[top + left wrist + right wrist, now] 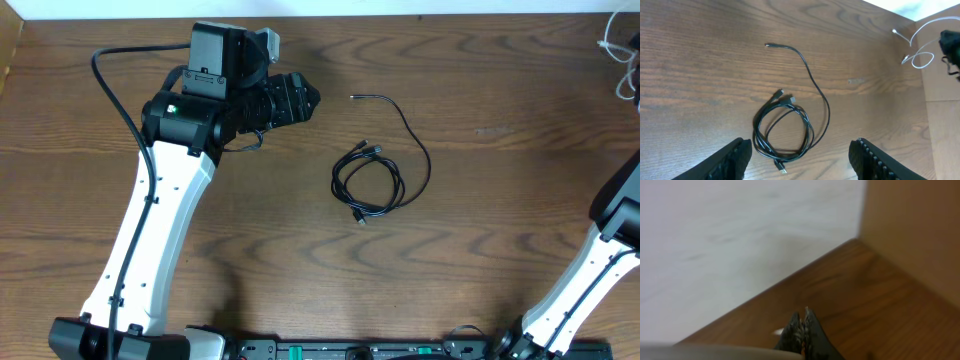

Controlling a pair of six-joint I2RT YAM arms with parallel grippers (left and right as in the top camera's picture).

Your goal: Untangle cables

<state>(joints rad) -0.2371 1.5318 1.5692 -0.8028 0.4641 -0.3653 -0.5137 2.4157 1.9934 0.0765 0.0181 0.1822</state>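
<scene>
Near the middle of the worktop [500, 260], the black cable [787, 101] lies in a loose coil. 1 tail arcs out toward the far edge and ends on open wood. Wide stretches of wood surround the coil, which is well apart from every edge. The white cable [622, 62] hangs from the right gripper at the far right corner, looped right at the edge. The left gripper [305, 98] hovers near the far edge, left of the black tail's tip, its fingers spread and released, grasping nothing. The right gripper [802, 325] is clenched tight on the white cable, over a corner of the worktop beside a pale wall. Overhead, only its arm shows, at the near right edge.
</scene>
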